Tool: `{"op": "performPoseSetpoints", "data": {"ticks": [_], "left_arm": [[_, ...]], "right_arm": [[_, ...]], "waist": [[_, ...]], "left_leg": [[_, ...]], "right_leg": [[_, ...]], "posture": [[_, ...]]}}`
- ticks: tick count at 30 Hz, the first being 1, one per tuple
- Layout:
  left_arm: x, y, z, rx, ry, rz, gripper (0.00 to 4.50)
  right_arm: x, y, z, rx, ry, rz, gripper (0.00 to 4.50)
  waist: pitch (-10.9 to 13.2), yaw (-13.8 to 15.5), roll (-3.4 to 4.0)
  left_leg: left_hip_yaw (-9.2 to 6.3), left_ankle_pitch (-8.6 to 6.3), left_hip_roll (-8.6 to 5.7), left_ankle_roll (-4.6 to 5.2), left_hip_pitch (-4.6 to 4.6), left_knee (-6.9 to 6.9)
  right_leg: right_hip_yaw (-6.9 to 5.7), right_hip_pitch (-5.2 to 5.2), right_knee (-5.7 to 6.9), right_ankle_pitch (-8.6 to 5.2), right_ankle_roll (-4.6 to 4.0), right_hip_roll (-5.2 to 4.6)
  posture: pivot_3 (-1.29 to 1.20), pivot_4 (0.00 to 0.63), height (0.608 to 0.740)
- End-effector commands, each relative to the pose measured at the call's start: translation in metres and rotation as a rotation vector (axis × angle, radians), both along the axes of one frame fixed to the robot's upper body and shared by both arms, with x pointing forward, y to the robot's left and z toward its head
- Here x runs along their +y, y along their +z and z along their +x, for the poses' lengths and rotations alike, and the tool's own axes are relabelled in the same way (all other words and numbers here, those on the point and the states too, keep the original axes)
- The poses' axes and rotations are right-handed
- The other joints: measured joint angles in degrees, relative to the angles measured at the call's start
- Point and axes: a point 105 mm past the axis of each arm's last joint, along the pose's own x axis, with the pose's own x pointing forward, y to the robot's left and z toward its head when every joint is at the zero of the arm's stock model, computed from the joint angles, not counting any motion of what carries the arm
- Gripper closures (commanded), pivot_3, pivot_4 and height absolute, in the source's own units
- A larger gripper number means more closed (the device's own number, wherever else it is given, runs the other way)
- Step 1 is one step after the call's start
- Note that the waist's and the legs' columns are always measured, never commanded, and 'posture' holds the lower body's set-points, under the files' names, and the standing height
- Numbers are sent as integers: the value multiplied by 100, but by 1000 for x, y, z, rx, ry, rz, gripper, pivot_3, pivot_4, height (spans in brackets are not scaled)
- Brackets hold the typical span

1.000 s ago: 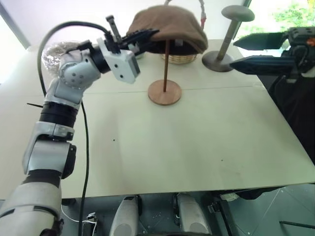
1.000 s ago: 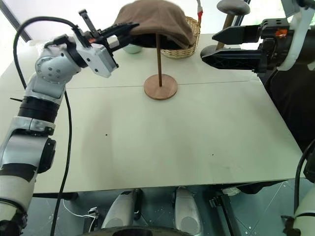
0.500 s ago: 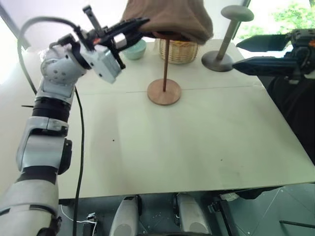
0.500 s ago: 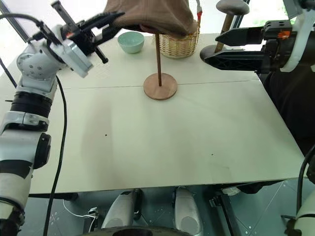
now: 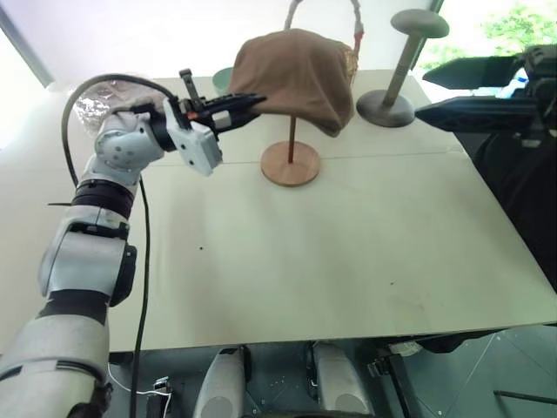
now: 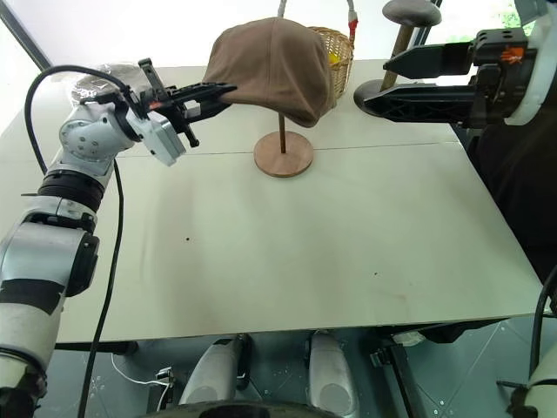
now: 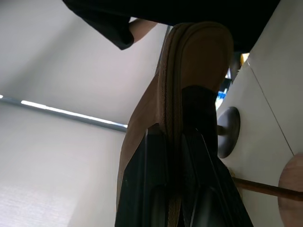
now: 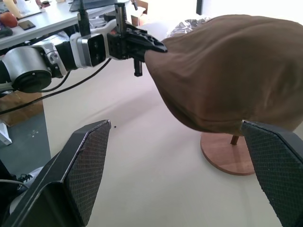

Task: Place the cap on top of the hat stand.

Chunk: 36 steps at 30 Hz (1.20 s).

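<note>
So I've got the left gripper (image 6: 218,90) pinched shut on the brim edge of the cap (image 6: 274,65), which is draped over the top of the hat stand (image 6: 283,155), sagging a bit away from the wicker basket (image 6: 338,57) behind it. I'm gripping the rim so the dome can settle. The right gripper (image 6: 374,85) hangs wide open beside the stand, holding nothing, just out of the way.

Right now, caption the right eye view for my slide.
Left claw pinches the cap draped over the stand.
</note>
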Motion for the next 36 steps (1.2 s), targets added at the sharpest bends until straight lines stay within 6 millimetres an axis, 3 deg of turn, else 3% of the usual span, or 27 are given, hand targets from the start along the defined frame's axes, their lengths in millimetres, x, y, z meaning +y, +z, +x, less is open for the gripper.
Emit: {"op": "performPoseSetpoints", "data": {"ticks": [1, 7, 13, 16, 20, 23, 26, 31, 33, 36], "left_arm": [[7, 11, -2, -41, 12, -24, 3227], [21, 19, 1, -38, 71, -40, 146], [55, 23, 2, 85, 198, -35, 60], [77, 23, -9, 231, 267, -37, 60], [92, 27, -34, 420, 330, -82, 60], [100, 17, -47, 597, 394, -86, 60], [118, 14, -57, 937, 448, -205, 60], [140, 34, -73, 1329, 406, -399, 60], [152, 57, -80, 1341, 351, -440, 60], [160, 64, -92, 1376, 344, -366, 60]], "right_arm": [[-2, 14, -10, -73, -4, 3, 0], [-4, 13, -4, -77, -17, 19, 0], [-11, 9, 10, -75, -38, 30, 0], [-14, 6, 17, -73, -42, 24, 0], [-19, 2, 28, -79, -44, 11, 0], [-20, 2, 35, -83, -43, 11, 0], [-22, 4, 41, -87, -38, 8, 0], [-22, 9, 48, -99, -29, 6, 0], [-20, 11, 51, -105, -21, 2, 0], [-18, 12, 53, -109, -7, -2, 0]], "waist": [[0, 5, 0], [0, 5, 0], [0, -25, 0], [1, -58, 2], [2, -48, 4], [3, -25, 5], [4, -30, 6], [5, -46, 5], [5, -51, 6], [5, -77, 6]], "left_leg": [[0, 0, 0, 0, 0, 0], [0, 0, 0, 0, -1, 1], [0, 0, 1, 0, 0, -1], [2, 0, 3, 0, 1, -9], [2, 0, 5, 0, 1, -15], [4, 0, 4, -1, 1, -11], [5, 0, 4, -1, 1, -10], [4, 0, 4, -1, 1, -11], [5, -1, 4, -1, 2, -12], [5, -1, 4, -1, 3, -17]], "right_leg": [[0, -1, 0, 0, 0, 0], [0, 0, 0, 0, 0, 0], [1, -1, 0, 0, 0, 0], [3, -7, 2, -1, -2, 0], [4, -12, 5, -2, -3, 1], [5, -9, 2, -3, -5, -1], [5, -9, -1, -13, -23, -1], [3, -11, -2, -16, -22, 2], [3, -10, -2, -18, -18, 2], [2, -12, -2, -18, -18, 6]], "posture": [[0, 150, 740], [0, 150, 740], [0, 150, 740], [0, 150, 740], [0, 150, 740], [0, 150, 740], [0, 150, 740], [0, 150, 740], [0, 150, 740], [0, 150, 740]]}}
